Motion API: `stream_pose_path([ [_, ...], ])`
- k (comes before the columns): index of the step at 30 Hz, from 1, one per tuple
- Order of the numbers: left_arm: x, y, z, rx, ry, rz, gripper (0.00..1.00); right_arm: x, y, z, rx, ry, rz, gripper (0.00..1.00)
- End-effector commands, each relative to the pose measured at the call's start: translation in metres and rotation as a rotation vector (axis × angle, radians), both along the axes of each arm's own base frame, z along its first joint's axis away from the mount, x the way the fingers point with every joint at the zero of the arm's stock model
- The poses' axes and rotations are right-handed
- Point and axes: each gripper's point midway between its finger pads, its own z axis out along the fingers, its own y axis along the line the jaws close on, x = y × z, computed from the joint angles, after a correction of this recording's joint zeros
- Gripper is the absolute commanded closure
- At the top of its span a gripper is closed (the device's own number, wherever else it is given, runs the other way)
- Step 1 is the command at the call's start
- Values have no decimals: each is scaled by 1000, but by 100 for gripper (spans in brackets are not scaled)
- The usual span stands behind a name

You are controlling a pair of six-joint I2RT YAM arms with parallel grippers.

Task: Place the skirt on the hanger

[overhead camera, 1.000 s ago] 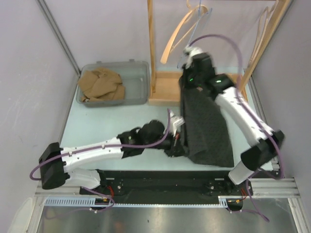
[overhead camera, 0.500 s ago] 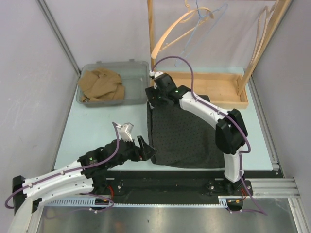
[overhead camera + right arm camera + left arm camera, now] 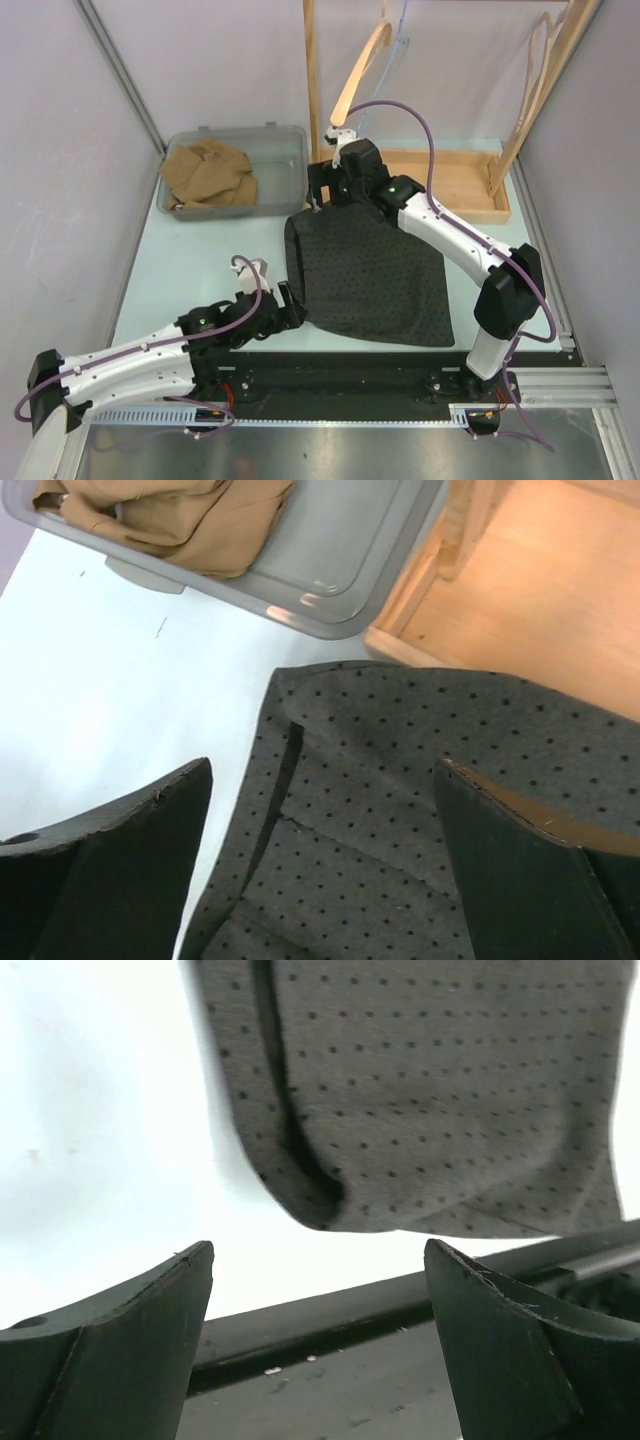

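Observation:
The skirt (image 3: 372,278), dark grey with small black dots, lies spread flat on the pale table. My left gripper (image 3: 292,306) stands open just off its near-left corner; in the left wrist view (image 3: 318,1250) nothing is between the fingers and the skirt's corner (image 3: 420,1090) lies just ahead. My right gripper (image 3: 322,195) hovers open over the far-left corner; in the right wrist view (image 3: 322,770) the skirt (image 3: 430,810) lies below the jaws. A wooden hanger (image 3: 360,70) hangs empty from the rack at the back, its lower tip just above my right gripper.
A grey bin (image 3: 285,160) with tan cloth (image 3: 205,175) sits back left, also in the right wrist view as bin (image 3: 340,550) and cloth (image 3: 170,510). The rack's wooden base (image 3: 450,185) lies behind the skirt. Another hanger (image 3: 535,60) hangs at right.
Both grippers opened and let go of the skirt, which dropped from hanging up to lying flat. The right arm came down from the hangers; the left arm moved left and down.

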Motion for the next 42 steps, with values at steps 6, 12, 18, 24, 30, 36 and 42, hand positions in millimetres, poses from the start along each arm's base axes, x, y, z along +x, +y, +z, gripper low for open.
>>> stream_pose_path([
  [6, 3, -22, 0, -12, 29, -45, 17, -48, -29, -27, -13, 140, -49, 19],
  [12, 14, -45, -4, -36, 1, -70, 23, -92, -52, -37, -57, 171, -87, 25],
  [18, 35, -50, 4, 46, -72, -59, 36, -122, -74, -48, -76, 208, -113, 27],
  [24, 41, -48, -1, 72, -75, -24, 39, -143, -92, -65, -85, 250, -141, 30],
  [30, 43, -48, -11, 84, -61, -33, 38, -151, -98, -74, -79, 274, -160, 32],
  [36, 34, -53, -25, 74, -12, -66, 50, -153, -99, -77, -78, 283, -167, 33],
  [42, 9, -34, -62, 126, 163, -21, 86, -152, -104, -71, -67, 269, -184, 35],
])
